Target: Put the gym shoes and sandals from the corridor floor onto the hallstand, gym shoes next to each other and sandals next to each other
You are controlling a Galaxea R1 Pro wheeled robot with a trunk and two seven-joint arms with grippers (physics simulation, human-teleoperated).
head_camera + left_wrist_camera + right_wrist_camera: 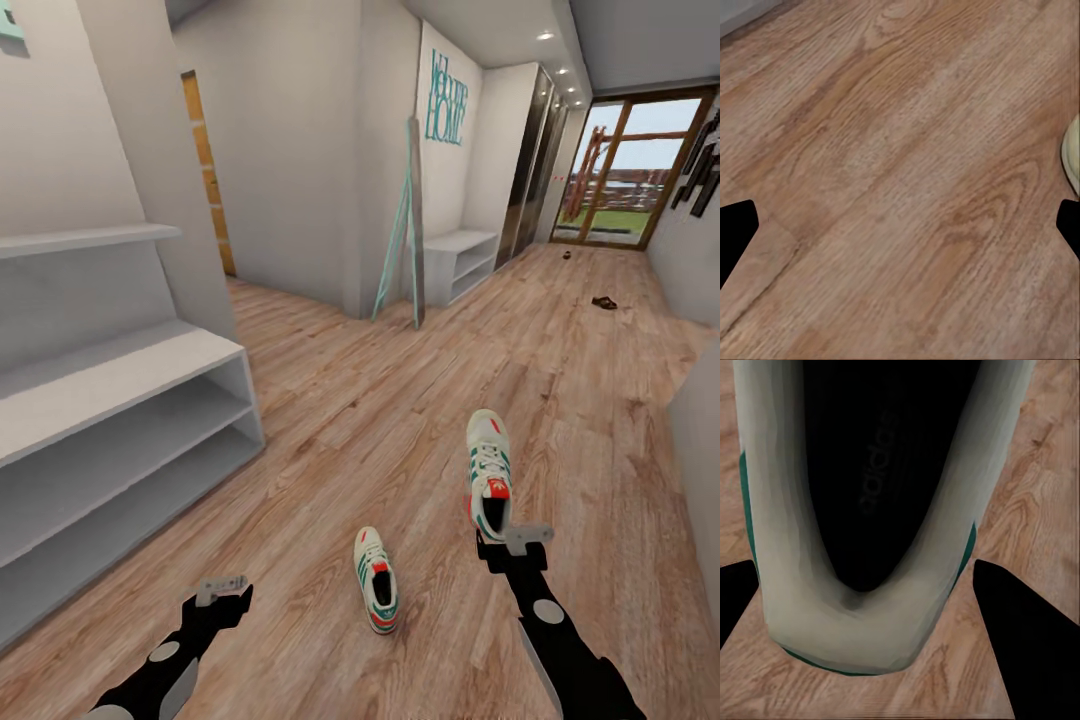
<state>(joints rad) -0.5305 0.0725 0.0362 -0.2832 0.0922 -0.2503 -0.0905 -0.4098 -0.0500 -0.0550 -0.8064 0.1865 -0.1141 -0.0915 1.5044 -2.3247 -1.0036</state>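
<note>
From the head camera I see the hallstand [130,400] filling the left side of the frame, its pale bench and two open tiers bare, on the corridor floor [380,380] of wood planks. Low in the centre lies one gym shoe [377,580], and a second gym shoe [489,466] sits right of centre, with my right gripper [512,541] at its heel end. My left gripper [222,592] hangs over bare planks at the lower left, well apart from both sneakers. Far up the corridor at the upper right, one sandal [604,302] lies on the floor, and a smaller dark speck nearer the glass door may be its mate, though it is too small to tell. A plain white bench [462,260] stands against the far wall. In the left wrist camera I see the two dark fingertips [735,229] spread wide at the frame's edges with only wood grain between them, and a sliver of a pale shoe edge [1071,154] at the right margin. In the right wrist camera the sneaker's heel collar [855,622] sits between the fingers [1020,630], which straddle it wide; I cannot tell whether they touch it.
</note>
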